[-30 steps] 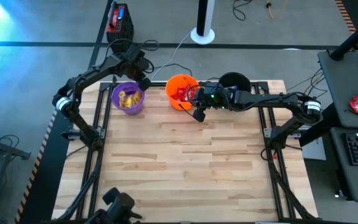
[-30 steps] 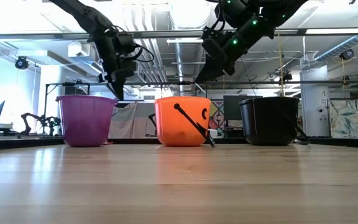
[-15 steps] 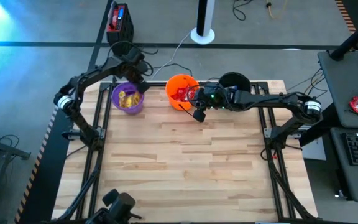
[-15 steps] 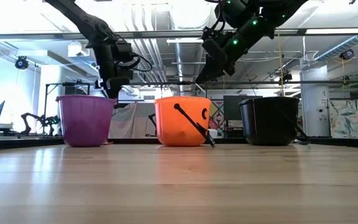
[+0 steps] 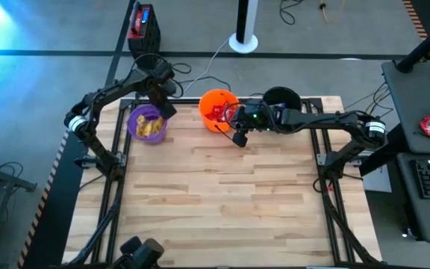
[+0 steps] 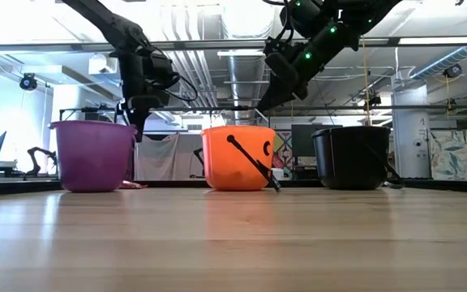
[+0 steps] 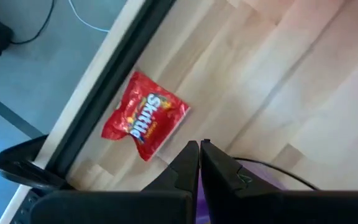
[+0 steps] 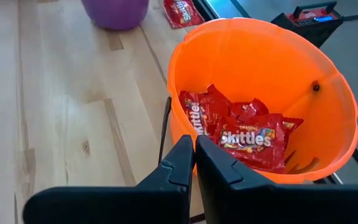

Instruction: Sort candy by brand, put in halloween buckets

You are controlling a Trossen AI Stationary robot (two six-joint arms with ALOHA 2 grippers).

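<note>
The purple bucket (image 5: 147,123) (image 6: 93,156) stands upright at the table's far left, with yellow candy (image 5: 149,127) inside. My left gripper (image 5: 163,107) (image 7: 199,146) is shut and points down at the bucket's far right rim. A red Skittles packet (image 7: 143,121) (image 8: 180,11) lies flat on the table behind the purple bucket, by the far edge. The orange bucket (image 5: 216,108) (image 8: 260,93) holds red Skittles packets (image 8: 241,130). My right gripper (image 5: 239,138) (image 8: 194,142) hangs shut above its near side. The black bucket (image 5: 282,97) (image 6: 351,158) stands to the right. My left gripper comes from above with its shut fingers (image 6: 136,128) against the purple bucket's rim (image 6: 130,126) on the far right side. The bucket stands upright with its base on the table. The gripper itself hides the exact spot of touch in the wrist view.
The orange bucket's thin black handle (image 6: 254,166) hangs down its front to the table. The table's metal frame rail (image 7: 104,87) runs just behind the loose red packet. The near and middle wood of the table (image 5: 222,202) carries no objects.
My left gripper has sunk a little, tipped more steeply downward and gone toward the table's left edge. The purple bucket has slid upright toward the left and slightly nearer, and now stands farther from the orange bucket.
</note>
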